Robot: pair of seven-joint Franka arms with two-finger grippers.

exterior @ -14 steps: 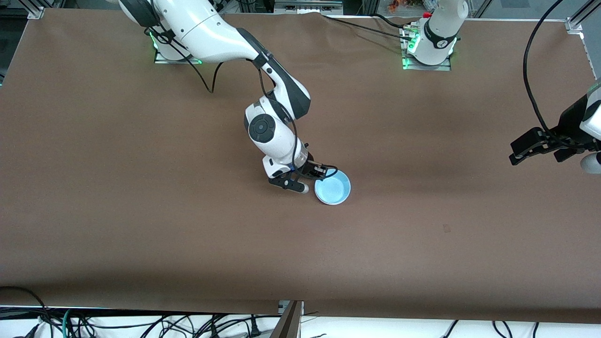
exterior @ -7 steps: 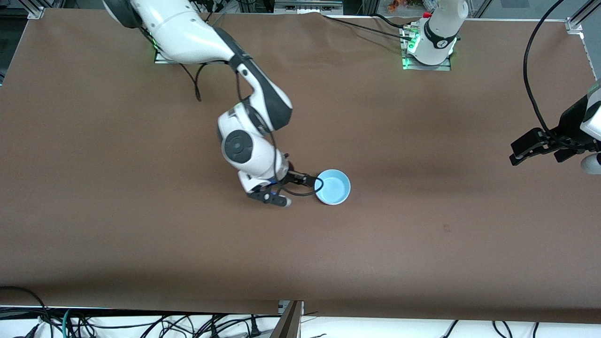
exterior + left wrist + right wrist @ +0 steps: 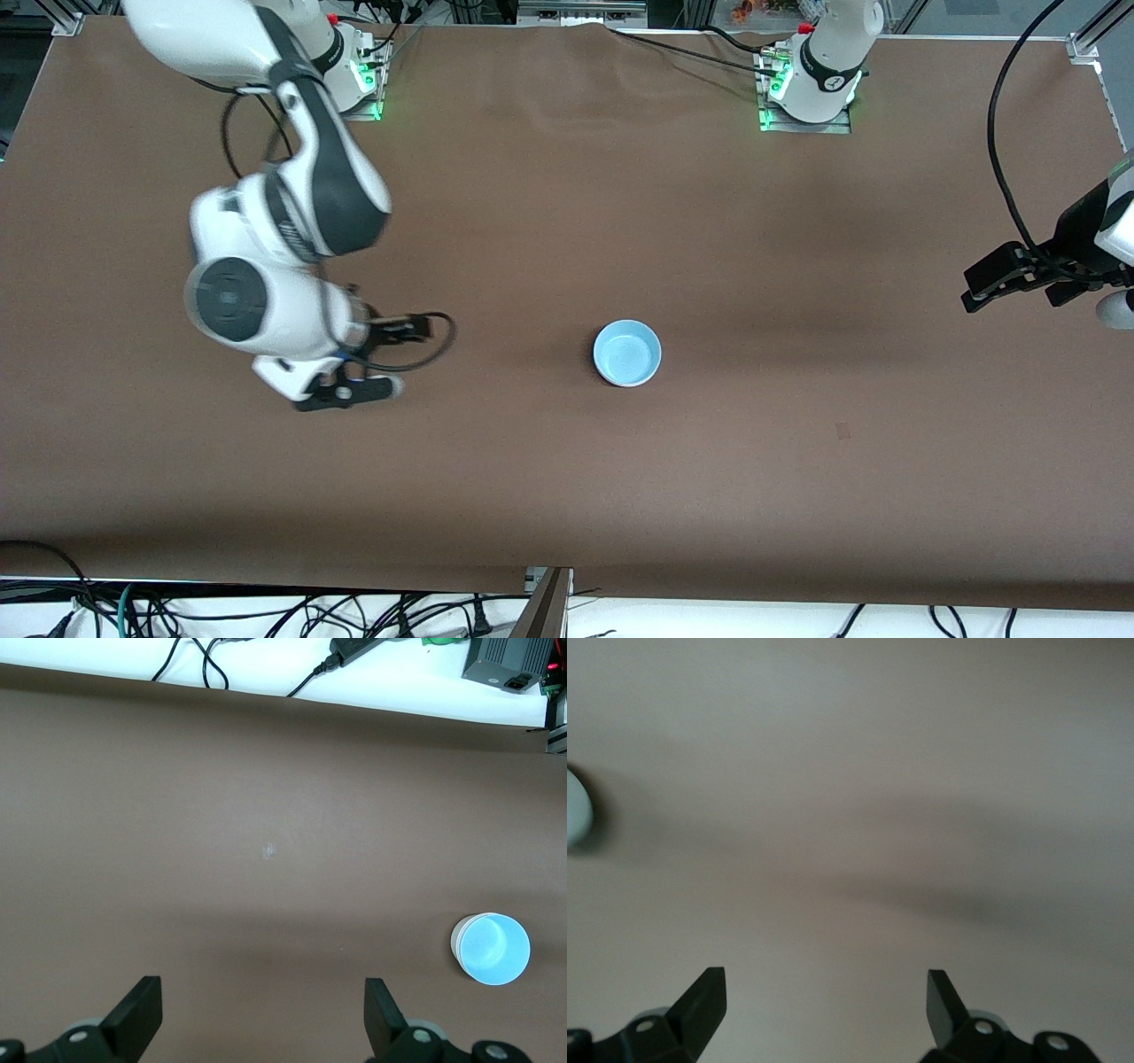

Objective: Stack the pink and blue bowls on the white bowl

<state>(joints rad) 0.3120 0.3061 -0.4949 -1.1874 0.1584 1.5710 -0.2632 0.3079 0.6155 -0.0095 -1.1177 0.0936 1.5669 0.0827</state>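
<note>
Brown covering spans the whole worktop [image 3: 567,496], and on it, near the middle of its length and roughly midway between the edge where the arm bases stand and the edge nearest the front camera, sits the blue bowl [image 3: 627,353], upright with its opening up. From the left wrist view a white rim shows under the blue bowl [image 3: 493,948] on one side, so it is nested in a stack; whether that lower piece is the white bowl or the pink one cannot be told, and no separate pink or white bowl shows anywhere else. The right pincer [image 3: 383,359] hangs over bare worktop toward the right arm's end, well apart from the bowl, its fingers [image 3: 700,1001] spread wide with nothing between them; only a sliver of the bowl shows at the border of the right wrist view. The left pincer [image 3: 1019,282] waits over the left arm's end of the worktop, close to that short edge, its fingers [image 3: 137,1014] also apart and empty.
</note>
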